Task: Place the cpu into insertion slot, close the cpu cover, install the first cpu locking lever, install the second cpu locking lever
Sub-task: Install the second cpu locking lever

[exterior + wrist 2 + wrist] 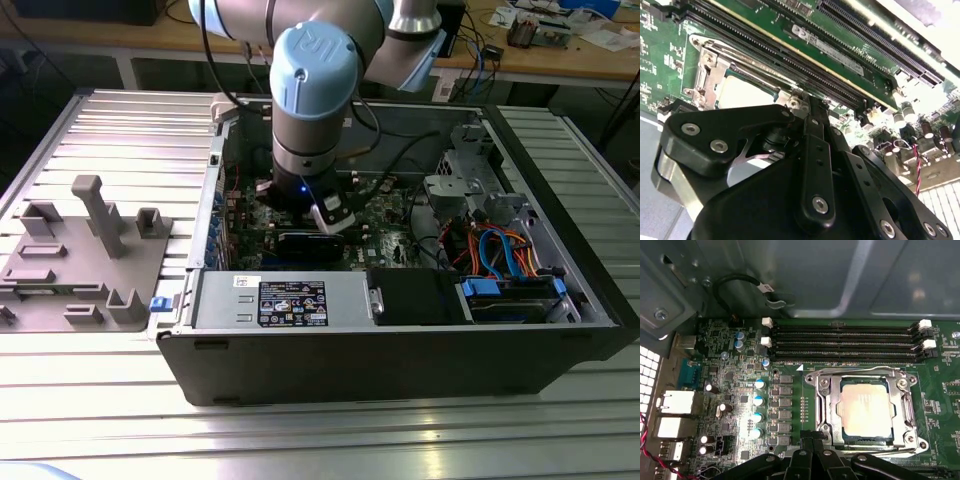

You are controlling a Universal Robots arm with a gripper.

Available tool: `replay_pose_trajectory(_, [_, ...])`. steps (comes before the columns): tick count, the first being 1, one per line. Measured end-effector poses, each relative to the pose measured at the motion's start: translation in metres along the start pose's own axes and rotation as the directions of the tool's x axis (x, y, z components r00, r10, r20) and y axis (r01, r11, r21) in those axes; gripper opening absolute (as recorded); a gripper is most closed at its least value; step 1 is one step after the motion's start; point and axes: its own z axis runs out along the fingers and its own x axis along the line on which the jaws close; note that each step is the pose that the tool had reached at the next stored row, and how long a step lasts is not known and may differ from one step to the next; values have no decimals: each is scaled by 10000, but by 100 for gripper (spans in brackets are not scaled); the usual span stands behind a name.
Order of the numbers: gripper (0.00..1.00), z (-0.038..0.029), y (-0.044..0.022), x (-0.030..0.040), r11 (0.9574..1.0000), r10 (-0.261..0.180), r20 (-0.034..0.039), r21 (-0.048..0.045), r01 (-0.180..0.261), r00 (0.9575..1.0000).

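The cpu (864, 410) lies flat in the insertion slot (836, 426), its pale silver face showing through the window of the cpu cover (906, 410), which is folded down over it. A thin wire lever (855, 372) runs along the cover's edge nearest the memory slots. My gripper (813, 439) is shut, its black fingertips pressed together at the socket corner, right by a small hooked lever end (826, 437). In the second wrist view the shut gripper (811, 102) touches down beside the cover (707, 75) and the cpu (742, 92). In the exterior view the gripper (312, 226) reaches down into the computer case.
The green motherboard (790, 405) carries long black memory slots (845, 342), round capacitors (759, 401) and rear ports (675, 402). Case walls (400, 350) enclose the work area. Cables (505, 255) and a drive cage fill the exterior view's right. A grey fixture (90, 250) sits outside the case.
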Motion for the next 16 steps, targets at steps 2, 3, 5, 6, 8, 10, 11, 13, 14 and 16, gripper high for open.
replay_pose_trajectory(2, [11,-33,10,1,10000,1,-2,5,-1,10000])
replay_pose_trajectory(3, [11,-54,17,1,10000,1,-1,5,-1,10000])
replay_pose_trajectory(5, [11,-98,32,5,10000,1,-2,4,-1,10000])
replay_pose_trajectory(6, [11,-118,38,5,10000,1,-2,5,-1,10000])
replay_pose_trajectory(8, [11,-151,49,6,10000,1,-2,5,-1,10000])
replay_pose_trajectory(10, [11,-154,50,6,10000,0,-1,-1,0,10000])
replay_pose_trajectory(11, [11,-154,50,6,10000,1,-1,-1,-1,10000])
replay_pose_trajectory(13, [11,-155,50,6,10000,1,-1,0,-1,10000])
replay_pose_trajectory(14, [11,-155,50,6,10000,1,-1,0,-1,10000])
replay_pose_trajectory(16, [11,-155,50,6,10000,1,-2,-1,-1,10000])
